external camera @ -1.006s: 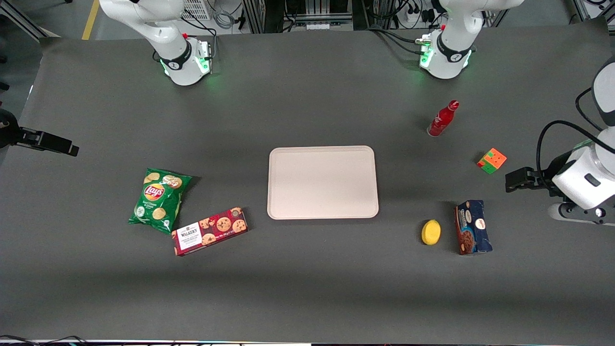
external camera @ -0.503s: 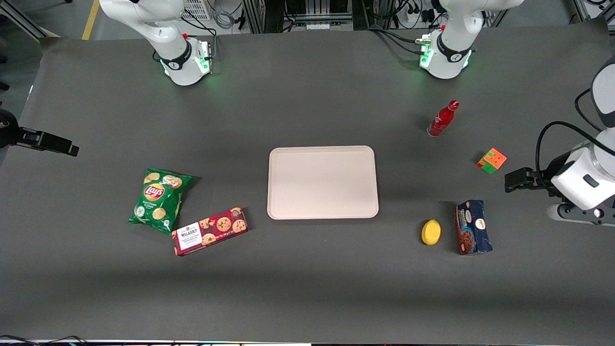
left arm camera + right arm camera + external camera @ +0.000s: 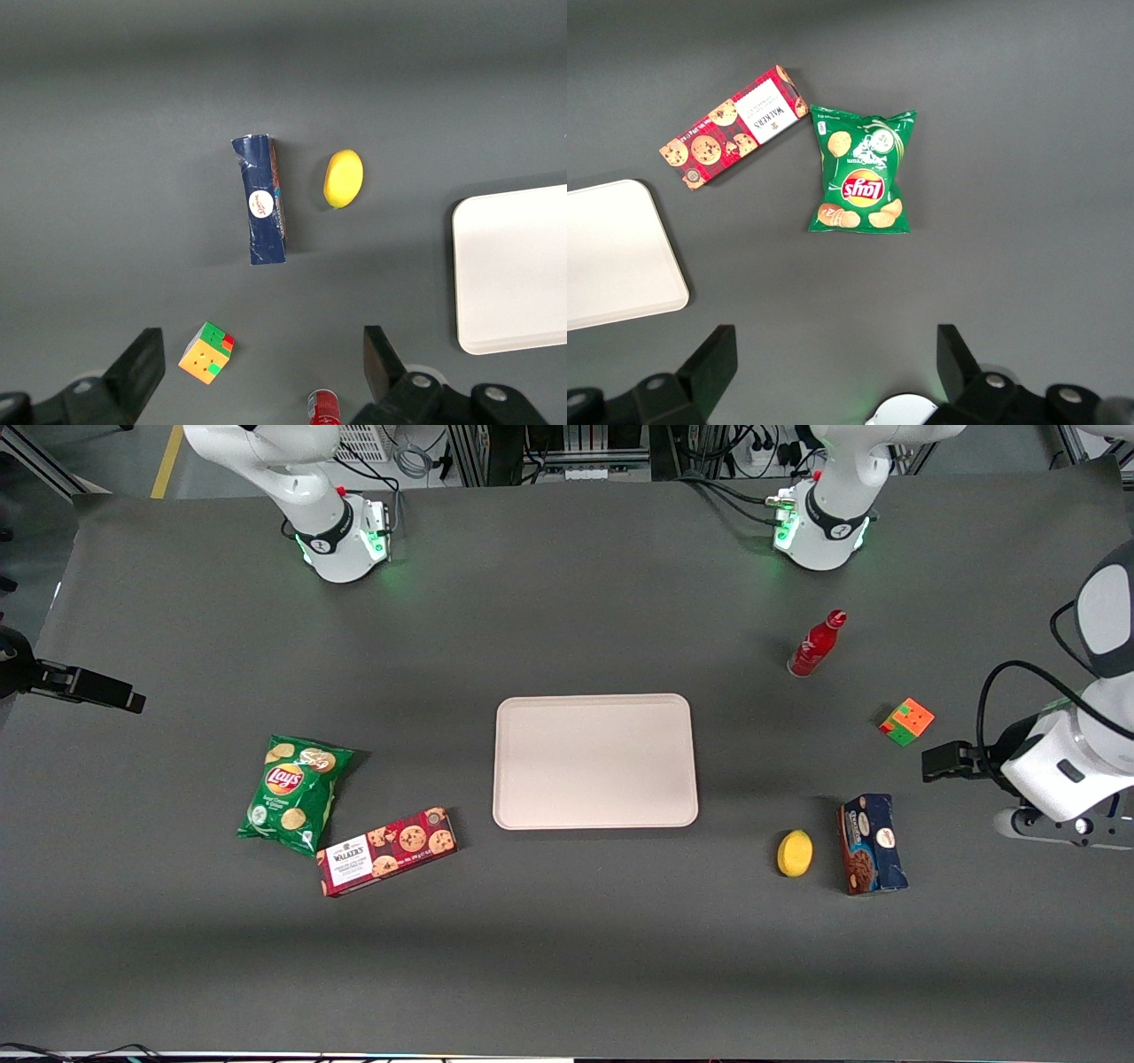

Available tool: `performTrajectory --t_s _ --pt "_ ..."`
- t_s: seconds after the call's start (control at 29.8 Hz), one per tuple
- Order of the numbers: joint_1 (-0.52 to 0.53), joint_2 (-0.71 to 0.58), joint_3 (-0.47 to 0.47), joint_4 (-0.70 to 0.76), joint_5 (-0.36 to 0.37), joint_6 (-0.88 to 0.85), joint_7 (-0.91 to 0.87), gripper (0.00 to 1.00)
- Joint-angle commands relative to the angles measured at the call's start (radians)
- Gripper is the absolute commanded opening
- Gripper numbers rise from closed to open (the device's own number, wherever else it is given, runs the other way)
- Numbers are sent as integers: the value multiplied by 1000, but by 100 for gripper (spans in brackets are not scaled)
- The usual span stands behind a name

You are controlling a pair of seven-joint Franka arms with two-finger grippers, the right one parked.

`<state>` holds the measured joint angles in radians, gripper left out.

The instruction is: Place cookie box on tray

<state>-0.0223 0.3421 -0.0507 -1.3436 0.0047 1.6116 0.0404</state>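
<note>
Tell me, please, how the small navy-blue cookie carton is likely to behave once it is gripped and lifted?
The navy-blue cardboard cookie carton looks stiff with flat sides, so it should probably not roll. One end appears crumpled, so hard squeezing may dent it. It is likely light. The pincer hangs open above the table, holding nothing.
</note>
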Motion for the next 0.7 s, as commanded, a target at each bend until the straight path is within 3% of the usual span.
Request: performTrajectory --t_s 0.0,0.37,0.67 --pt "-4 34 6 -22 5 30 7 100" --pt "2 75 6 -186 3 244 10 100" --pt "1 175 6 -197 5 326 12 100"
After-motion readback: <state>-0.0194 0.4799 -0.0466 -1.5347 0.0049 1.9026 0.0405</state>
